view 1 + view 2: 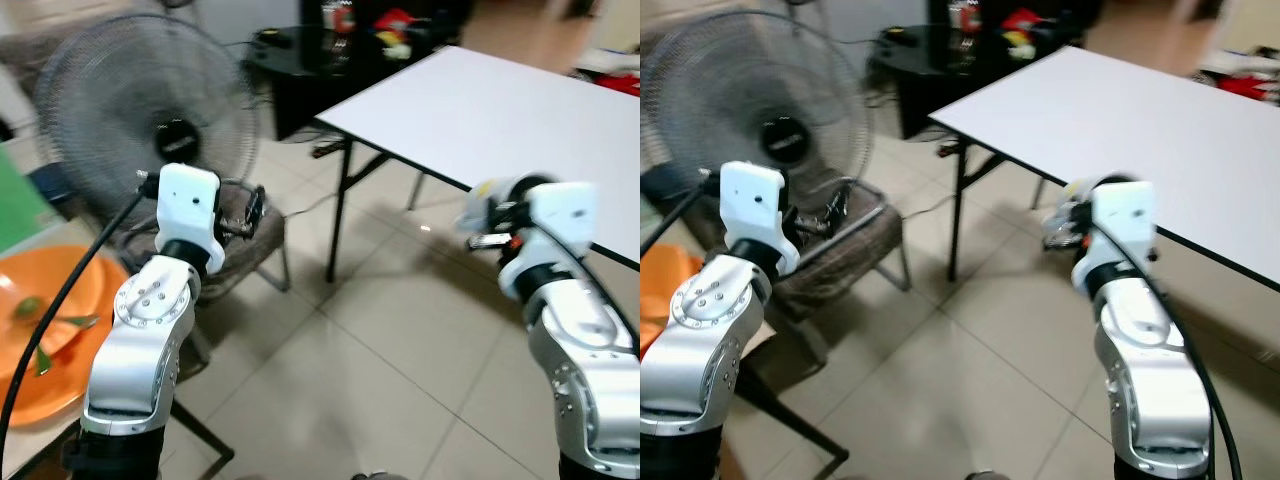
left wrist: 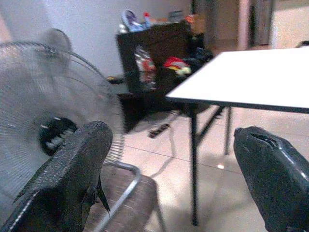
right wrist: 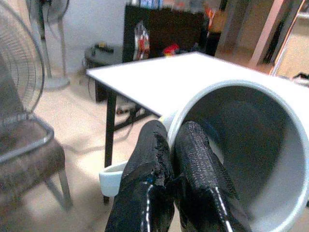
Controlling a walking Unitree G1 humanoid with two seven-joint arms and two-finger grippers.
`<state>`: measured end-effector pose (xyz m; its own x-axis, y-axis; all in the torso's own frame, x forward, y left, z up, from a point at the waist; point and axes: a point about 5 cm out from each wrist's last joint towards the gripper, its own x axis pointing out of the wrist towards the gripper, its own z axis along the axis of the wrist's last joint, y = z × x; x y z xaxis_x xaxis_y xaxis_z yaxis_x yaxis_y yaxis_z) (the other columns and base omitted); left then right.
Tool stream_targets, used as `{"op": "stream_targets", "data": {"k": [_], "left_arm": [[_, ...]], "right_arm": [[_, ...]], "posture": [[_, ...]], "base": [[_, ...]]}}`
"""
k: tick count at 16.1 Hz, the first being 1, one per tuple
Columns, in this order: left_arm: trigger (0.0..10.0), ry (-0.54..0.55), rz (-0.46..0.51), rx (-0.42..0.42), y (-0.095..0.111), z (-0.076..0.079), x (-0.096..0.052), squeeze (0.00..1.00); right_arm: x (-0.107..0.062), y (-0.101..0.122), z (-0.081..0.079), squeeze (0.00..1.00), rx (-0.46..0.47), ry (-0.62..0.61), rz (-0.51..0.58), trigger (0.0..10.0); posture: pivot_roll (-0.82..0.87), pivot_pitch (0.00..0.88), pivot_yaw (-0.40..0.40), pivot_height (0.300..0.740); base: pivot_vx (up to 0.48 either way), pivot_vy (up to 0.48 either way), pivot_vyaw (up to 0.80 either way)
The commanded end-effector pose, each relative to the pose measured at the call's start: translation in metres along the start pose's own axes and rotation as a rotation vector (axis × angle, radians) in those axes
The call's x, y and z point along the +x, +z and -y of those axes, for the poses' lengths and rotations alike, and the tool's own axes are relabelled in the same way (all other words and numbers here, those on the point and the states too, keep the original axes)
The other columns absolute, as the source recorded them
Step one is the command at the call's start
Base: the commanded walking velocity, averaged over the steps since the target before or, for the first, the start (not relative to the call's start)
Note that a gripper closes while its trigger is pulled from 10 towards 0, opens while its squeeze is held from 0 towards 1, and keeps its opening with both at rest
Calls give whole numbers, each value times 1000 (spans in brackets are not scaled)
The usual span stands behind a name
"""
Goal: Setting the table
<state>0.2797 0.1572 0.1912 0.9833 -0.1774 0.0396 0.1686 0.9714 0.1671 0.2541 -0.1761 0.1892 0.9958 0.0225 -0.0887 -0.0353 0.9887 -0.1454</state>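
My right gripper (image 3: pixel 171 135) is shut on the rim of a pale grey mug (image 3: pixel 251 154), with one finger inside it and one outside. The mug (image 1: pixel 487 205) hangs in front of the near edge of the white table (image 1: pixel 500 110), whose top is bare. My left gripper (image 2: pixel 174 159) is open and holds nothing; it is raised over a brown chair (image 1: pixel 255 240) to my left. An orange plate (image 1: pixel 50 330) with green-handled cutlery lies on a surface at the far left.
A large fan (image 1: pixel 140 110) is on the chair. A dark cabinet (image 1: pixel 320 50) with clutter stands past the table's far corner. Tiled floor (image 1: pixel 370 350) lies open between me and the table's black legs (image 1: pixel 340 200).
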Motion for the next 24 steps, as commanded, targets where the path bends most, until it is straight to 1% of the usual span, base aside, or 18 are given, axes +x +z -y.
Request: {"op": "stream_targets", "data": {"k": [1, 4, 7, 8, 9, 11, 14, 17, 24], "left_arm": [[10000, 0, -8, -14, -4, -4, 0, 0], [10000, -17, -24, -6, -10, -5, 0, 0], [10000, -41, -31, -12, -12, -3, 0, 0], [10000, -42, -33, -12, -13, -3, 0, 0], [10000, -44, -37, -9, -14, -3, 0, 0], [10000, -59, -34, -4, -14, -2, 1, 0], [10000, -74, -30, -9, -14, 0, 2, 0], [10000, -69, -27, -8, -13, 0, 3, 0], [10000, -54, -29, -3, -15, -3, 3, 0]], "right_arm": [[0, -1, -6, 0, -14, 48, -5, 10000], [1, -6, -11, 0, -44, 60, -32, 10000], [2, -6, -17, 0, -93, 105, -14, 10000], [2, -7, -18, 0, -92, 119, -7, 10000], [0, -8, -19, 0, -71, 131, 1, 10000], [-1, -11, -19, 0, -31, 113, -16, 10000], [0, -9, -19, 0, -38, 118, -8, 10000], [0, -7, -20, 0, -51, 129, 15, 10000], [6, -3, -23, 0, -58, 163, 31, 10000]], "posture": [[50, 0, 17, 740], [49, 0, 13, 740], [49, 0, 7, 740], [49, 0, 7, 740], [47, 0, 7, 740], [46, 0, 7, 740], [43, 0, 12, 740], [43, 0, 13, 740], [46, 0, 11, 740]], "base": [[0, 0, 0], [0, 0, 0], [0, 0, 0], [240, 0, 0], [262, 0, 0], [292, 0, -800], [349, 0, -800], [355, 0, 0], [350, 0, 0]]}}
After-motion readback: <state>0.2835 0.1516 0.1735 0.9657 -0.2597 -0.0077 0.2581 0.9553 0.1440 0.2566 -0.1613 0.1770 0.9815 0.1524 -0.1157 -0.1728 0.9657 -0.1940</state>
